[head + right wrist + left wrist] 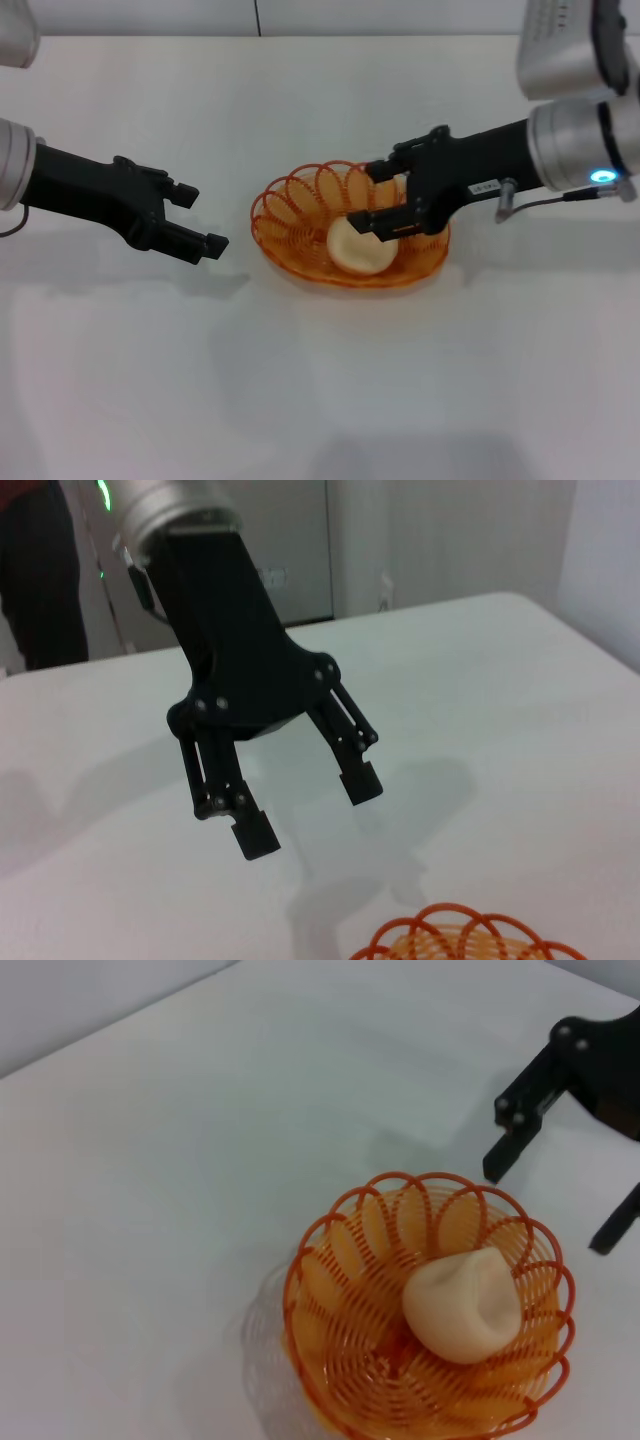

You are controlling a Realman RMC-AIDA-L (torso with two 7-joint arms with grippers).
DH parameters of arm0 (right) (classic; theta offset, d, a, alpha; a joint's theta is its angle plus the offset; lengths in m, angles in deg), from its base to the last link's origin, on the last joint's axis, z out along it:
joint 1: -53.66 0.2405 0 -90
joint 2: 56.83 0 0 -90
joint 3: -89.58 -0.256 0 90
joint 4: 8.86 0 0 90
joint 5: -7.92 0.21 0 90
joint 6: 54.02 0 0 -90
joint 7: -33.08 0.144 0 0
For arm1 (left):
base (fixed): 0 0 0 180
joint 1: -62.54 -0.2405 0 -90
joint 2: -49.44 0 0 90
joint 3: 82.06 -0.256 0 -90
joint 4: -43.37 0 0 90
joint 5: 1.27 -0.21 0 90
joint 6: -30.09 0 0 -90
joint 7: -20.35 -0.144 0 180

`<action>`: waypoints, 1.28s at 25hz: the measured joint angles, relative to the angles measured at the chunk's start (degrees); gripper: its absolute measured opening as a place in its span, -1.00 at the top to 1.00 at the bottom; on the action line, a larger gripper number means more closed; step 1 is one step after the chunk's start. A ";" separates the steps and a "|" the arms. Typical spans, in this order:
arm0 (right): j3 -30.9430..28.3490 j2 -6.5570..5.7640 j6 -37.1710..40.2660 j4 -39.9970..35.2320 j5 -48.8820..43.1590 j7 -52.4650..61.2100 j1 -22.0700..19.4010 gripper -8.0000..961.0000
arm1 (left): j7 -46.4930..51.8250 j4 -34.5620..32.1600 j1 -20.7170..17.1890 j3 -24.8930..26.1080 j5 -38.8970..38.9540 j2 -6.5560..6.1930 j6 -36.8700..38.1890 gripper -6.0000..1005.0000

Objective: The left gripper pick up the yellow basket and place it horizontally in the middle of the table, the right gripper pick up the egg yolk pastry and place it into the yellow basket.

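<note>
The yellow basket (pixel 292 203) stands at the table's middle, an orange looped-wire oval. The egg yolk pastry (pixel 358 250), pale and round, lies inside it toward its right side. My right gripper (pixel 372 198) is open and empty, its fingers over the basket's right half, just above and beside the pastry. My left gripper (pixel 203 220) is open and empty, a short way left of the basket. The left wrist view shows the basket (pixel 340 1325), the pastry (pixel 463 1305) and the right gripper (pixel 555 1195) beyond them. The right wrist view shows the left gripper (pixel 305 810) and the basket's rim (pixel 450 930).
The white table (pixel 320 400) is bare around the basket. Its far edge (pixel 300 36) meets a wall at the back. A dark-clothed person (pixel 40 570) stands beyond the table in the right wrist view.
</note>
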 joint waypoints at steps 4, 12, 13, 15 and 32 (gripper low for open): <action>-0.34 -0.09 0.12 -3.85 0.09 -0.01 -3.71 -0.17 | -0.45 0.03 -0.08 0.00 0.02 0.07 -0.04 -0.77; -1.30 -0.24 0.45 -8.98 1.38 -0.66 -10.64 -0.62 | -1.80 0.13 -1.56 1.48 0.07 -0.09 0.04 -0.77; -1.67 -0.28 0.64 -9.25 1.96 -0.83 -11.50 -0.65 | -2.37 0.13 -1.73 2.07 0.08 -0.04 0.20 -0.77; -2.46 -0.35 1.44 -9.49 2.96 -1.74 -12.94 -0.72 | -3.50 0.19 -2.03 3.19 0.11 0.05 0.43 -0.77; -4.60 -0.52 8.06 -10.93 7.01 -8.45 -16.69 -0.82 | -16.25 0.18 -4.80 6.24 7.51 0.01 5.50 -0.77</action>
